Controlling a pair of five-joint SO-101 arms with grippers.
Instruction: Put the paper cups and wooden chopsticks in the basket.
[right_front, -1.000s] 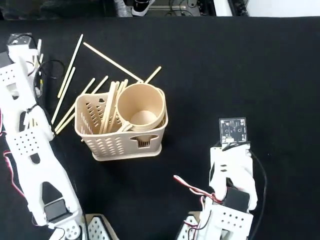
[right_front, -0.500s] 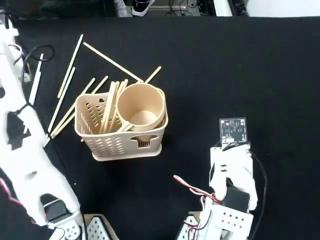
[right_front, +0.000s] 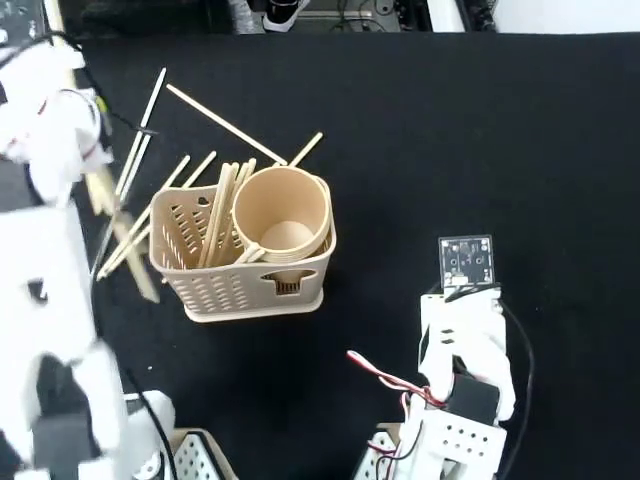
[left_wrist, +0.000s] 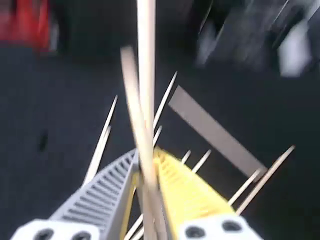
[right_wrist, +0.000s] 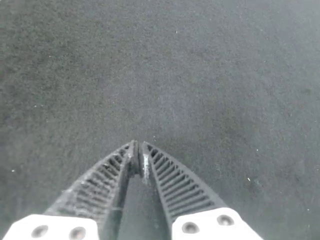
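A beige slotted basket (right_front: 240, 290) stands left of centre, holding stacked paper cups (right_front: 283, 215) and several wooden chopsticks (right_front: 222, 215). More chopsticks (right_front: 225, 123) lie loose on the black table behind and left of the basket. My left gripper (left_wrist: 146, 165) is shut on two chopsticks (left_wrist: 146, 75) that stick out past its fingertips. In the high view the left arm (right_front: 50, 230) is a blur left of the basket, with the held sticks (right_front: 110, 205) beside it. My right gripper (right_wrist: 137, 155) is shut and empty over bare table.
The right arm (right_front: 462, 340) sits folded at the front right, well away from the basket. Black table cloth (right_front: 480, 140) covers the whole right half. Loose chopsticks (right_front: 140, 130) fan out near the left arm's path.
The left arm has lifted off the table's left edge and swung toward the basket with chopsticks in its gripper. The right arm has kept still.
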